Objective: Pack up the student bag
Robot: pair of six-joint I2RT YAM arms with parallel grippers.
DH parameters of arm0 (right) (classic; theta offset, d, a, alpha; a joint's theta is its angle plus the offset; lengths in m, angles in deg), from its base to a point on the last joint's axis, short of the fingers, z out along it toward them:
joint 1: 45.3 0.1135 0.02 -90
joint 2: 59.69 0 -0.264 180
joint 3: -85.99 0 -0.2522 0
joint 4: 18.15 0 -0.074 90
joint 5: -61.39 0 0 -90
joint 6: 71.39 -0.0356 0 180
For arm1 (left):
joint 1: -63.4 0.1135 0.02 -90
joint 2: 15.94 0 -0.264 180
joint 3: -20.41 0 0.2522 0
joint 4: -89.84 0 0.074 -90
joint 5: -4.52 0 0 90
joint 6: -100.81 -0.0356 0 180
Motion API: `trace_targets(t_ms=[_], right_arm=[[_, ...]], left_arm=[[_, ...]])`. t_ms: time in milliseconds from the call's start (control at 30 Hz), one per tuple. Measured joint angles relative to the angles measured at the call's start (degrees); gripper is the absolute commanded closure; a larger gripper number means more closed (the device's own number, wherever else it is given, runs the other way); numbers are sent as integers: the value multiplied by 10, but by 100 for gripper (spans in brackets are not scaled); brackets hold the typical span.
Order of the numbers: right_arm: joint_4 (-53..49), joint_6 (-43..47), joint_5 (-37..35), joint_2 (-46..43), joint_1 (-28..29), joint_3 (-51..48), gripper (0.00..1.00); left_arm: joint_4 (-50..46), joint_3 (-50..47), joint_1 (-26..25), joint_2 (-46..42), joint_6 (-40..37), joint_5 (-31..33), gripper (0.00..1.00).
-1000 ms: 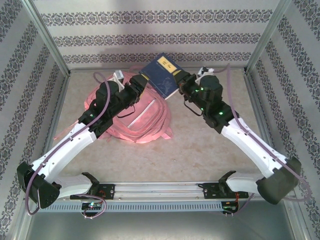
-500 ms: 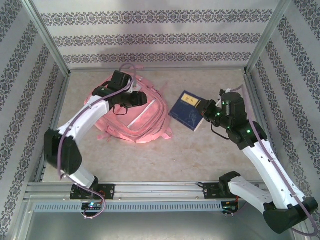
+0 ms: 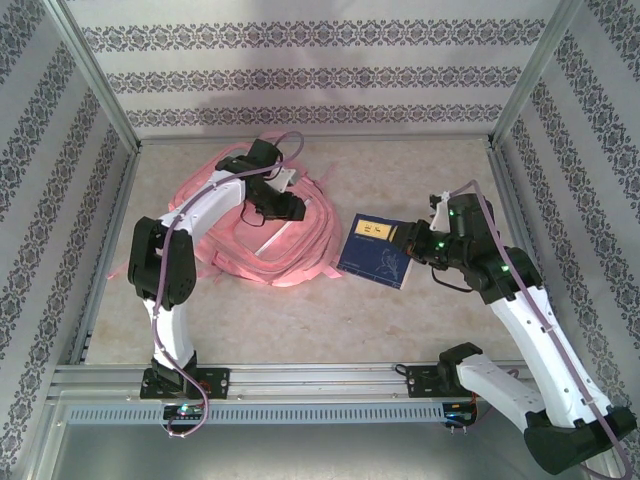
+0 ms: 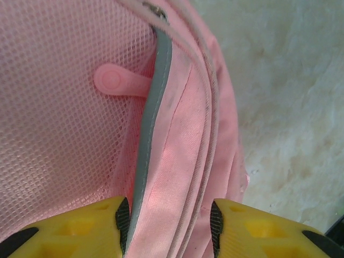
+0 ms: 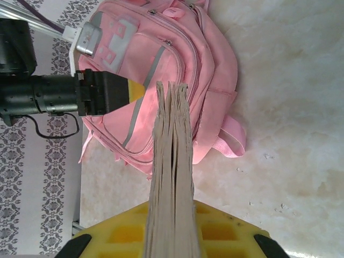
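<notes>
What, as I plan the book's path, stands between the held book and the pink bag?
Nothing visible lies on the table between the book, clamped in the right gripper, and the student bag. The left gripper straddles a fabric fold on the bag's book-facing side.

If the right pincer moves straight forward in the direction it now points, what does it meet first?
Probably the student bag: the book held in the right pincer points at its pink front, beside the left pincer. The gap is hard to judge.

Counted: one bag (image 3: 300, 245), one book (image 3: 375, 250), one worktop (image 3: 300, 320), two arms (image 3: 530, 320). Two end effectors too, left end effector (image 3: 290, 208) and right end effector (image 3: 405, 240), with four yellow fingers (image 4: 70, 226) in all.
</notes>
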Motion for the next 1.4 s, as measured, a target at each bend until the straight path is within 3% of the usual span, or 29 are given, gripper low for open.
trace_targets(t_ms=[567,667,767,800,1067,1400], right_arm=[[1,0,32,1,-8,-22,100],[2,0,33,2,-11,-26,100],[5,0,34,3,-11,-28,100],[5,0,34,4,-11,-28,100],[18,-5,34,38,-11,-28,100],[137,-61,38,156,-11,-36,100]], left_arm=[[-3,-55,4,0,-37,-55,64],[-4,-55,5,0,-41,-51,74],[-5,-55,7,1,-49,-37,97],[-7,-54,7,1,-51,-31,100],[-36,-12,16,-23,-36,-7,100],[-47,39,71,-111,-17,-32,100]])
